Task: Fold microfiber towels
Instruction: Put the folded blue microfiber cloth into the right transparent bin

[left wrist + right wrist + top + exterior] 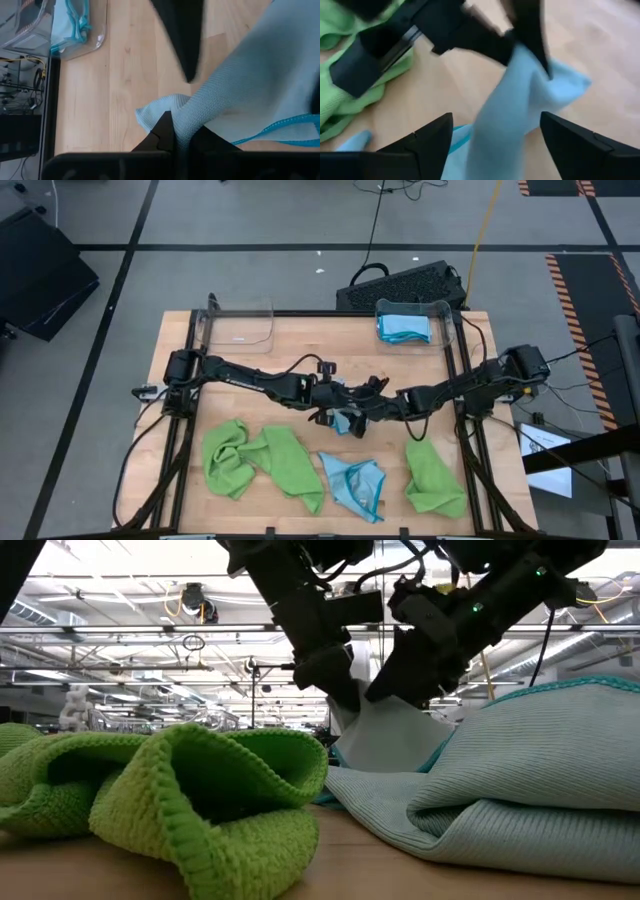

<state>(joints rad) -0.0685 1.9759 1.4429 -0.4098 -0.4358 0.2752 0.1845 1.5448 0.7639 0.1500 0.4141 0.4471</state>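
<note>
Warehouse lab: ceiling trusses [150, 635], floor tape [575, 290]

the right pincer [495, 145] stands wide open, its two dark fingers [430, 145] on either side of a hanging light blue towel [510, 110]. the left pincer [527, 35] pinches that towel's upper end. beside the towel, a lime green towel [350, 100] lies on the wooden bench [600, 45].

Three green towels [262, 462], three blue [353, 485] (one binned).
</note>
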